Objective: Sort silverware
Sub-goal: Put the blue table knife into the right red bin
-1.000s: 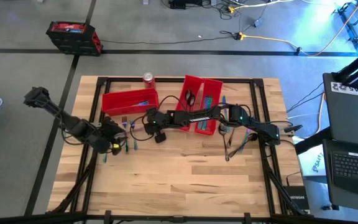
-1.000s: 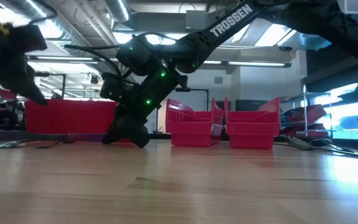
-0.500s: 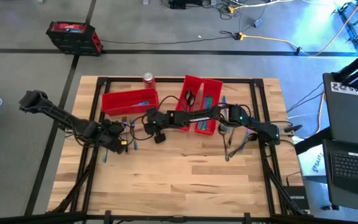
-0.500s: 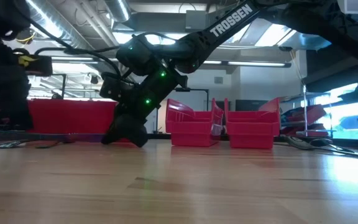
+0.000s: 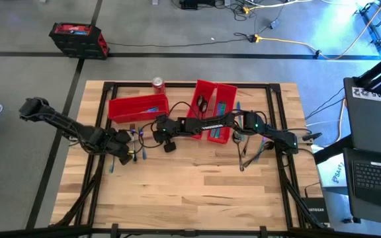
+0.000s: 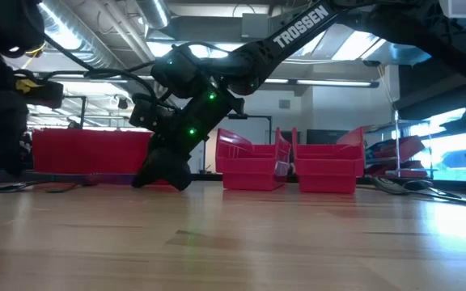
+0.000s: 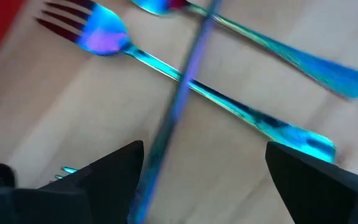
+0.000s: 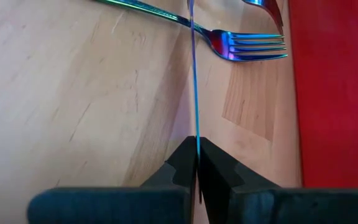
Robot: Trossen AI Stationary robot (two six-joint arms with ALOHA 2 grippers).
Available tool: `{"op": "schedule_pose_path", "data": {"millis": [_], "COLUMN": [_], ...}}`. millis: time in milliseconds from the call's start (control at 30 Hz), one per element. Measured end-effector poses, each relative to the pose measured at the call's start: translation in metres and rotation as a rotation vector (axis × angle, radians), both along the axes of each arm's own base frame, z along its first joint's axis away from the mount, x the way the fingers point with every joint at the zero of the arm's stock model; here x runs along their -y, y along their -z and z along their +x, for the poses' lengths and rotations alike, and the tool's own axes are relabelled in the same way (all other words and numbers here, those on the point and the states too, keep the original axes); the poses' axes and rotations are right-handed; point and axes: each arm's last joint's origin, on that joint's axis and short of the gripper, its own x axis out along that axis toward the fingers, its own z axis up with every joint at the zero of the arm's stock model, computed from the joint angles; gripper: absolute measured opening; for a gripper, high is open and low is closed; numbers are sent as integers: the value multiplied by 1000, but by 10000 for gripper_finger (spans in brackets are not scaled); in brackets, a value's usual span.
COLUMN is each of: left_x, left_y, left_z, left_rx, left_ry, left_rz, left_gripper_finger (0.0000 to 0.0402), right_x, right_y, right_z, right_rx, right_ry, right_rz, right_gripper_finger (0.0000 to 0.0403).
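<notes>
A thin knife [image 8: 194, 74] stands clamped edge-on between the closed fingers of the right gripper [image 8: 197, 163], low over the table [image 5: 197, 178] just in front of the left bin [image 5: 137, 106]. Under it lie two forks, crossing the knife. The left gripper [image 7: 204, 168] hovers over the same pieces with its fingers spread wide, holding nothing. The left bin holds some blue cutlery; two more red bins [image 5: 213, 109] stand side by side near the middle, each with a few pieces inside. A soda can [image 5: 157, 84] stands behind them.
</notes>
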Motion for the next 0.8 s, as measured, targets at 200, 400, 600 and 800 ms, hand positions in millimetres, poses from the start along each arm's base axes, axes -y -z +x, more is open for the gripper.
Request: {"op": "schedule_pose_path", "data": {"millis": [200, 400, 600, 800], "left_x": [-6, -9, -10, -10], "left_y": [0, 5, 14, 17], "left_z": [-1, 3, 12, 16], "left_rx": [-22, -65, -146, -173], "left_ry": [-19, -19, 8, 17], "left_rz": [93, 84, 59, 69], "left_gripper_finger": [320, 320, 319, 319], "right_x": [-1, -1, -1, -1], "right_y": [0, 0, 0, 0], "right_z": [0, 0, 0, 0], "right_rx": [1, 2, 2, 3], "right_ry": [-7, -11, -12, -12], "right_rz": [6, 10, 11, 11], "right_gripper_finger": [0, 0, 0, 0]}}
